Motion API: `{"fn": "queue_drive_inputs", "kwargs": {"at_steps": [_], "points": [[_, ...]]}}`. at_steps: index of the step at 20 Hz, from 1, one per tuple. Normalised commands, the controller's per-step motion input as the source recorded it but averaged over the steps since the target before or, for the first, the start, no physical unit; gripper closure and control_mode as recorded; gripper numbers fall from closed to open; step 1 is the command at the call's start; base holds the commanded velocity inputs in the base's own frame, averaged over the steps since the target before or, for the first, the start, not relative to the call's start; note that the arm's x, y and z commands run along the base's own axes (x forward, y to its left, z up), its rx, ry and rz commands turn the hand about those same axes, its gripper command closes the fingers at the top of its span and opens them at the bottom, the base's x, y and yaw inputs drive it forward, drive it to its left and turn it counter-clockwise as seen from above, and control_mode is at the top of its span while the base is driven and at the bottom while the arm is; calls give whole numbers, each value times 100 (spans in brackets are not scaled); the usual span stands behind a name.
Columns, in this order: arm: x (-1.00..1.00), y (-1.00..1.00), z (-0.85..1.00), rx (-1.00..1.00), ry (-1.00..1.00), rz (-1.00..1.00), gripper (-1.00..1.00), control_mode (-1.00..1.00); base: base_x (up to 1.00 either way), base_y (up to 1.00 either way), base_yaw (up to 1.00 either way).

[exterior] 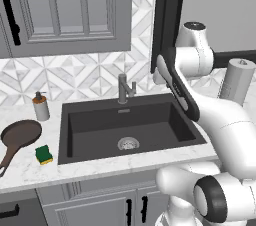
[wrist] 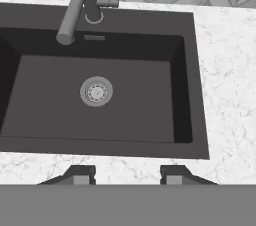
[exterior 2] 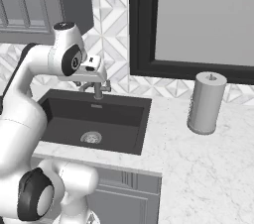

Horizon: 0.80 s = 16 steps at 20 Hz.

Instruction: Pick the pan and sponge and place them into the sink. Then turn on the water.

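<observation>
The dark-brown pan (exterior: 20, 132) lies on the white counter left of the sink (exterior: 100, 120), its long handle pointing toward the front edge. Just right of the pan, near the sink's left rim, sits the green and yellow sponge (exterior: 44, 154). The sink's basin (wrist: 130, 110) holds nothing but its silver drain (wrist: 96, 91). The dark-grey faucet (exterior: 124, 88) stands at the back rim, its spout (wrist: 70, 17) reaching over the basin. No water runs. My gripper (wrist: 127, 175) hangs above the sink's right half, open, with nothing between its fingers.
A soap dispenser bottle (exterior: 41, 106) stands behind the pan. A paper towel roll (exterior 2: 206, 103) stands on the counter right of the sink. Grey wall cabinets (exterior: 65, 10) hang above the left counter, and a dark window frame (exterior 2: 141, 25) rises behind the arm.
</observation>
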Motion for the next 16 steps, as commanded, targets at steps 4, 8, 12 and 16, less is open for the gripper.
{"fn": "queue_drive_inputs", "kwargs": {"at_steps": [4,8,12,16], "points": [[-27,14,0,-1,-4,0,-100,-100,0,0,0],[-51,60,-2,-2,-2,1,-100,-100,0,0,0],[-50,73,-1,0,-5,0,-100,-100,0,0,0],[-56,75,-3,0,-6,0,-100,-100,0,0,0]]}}
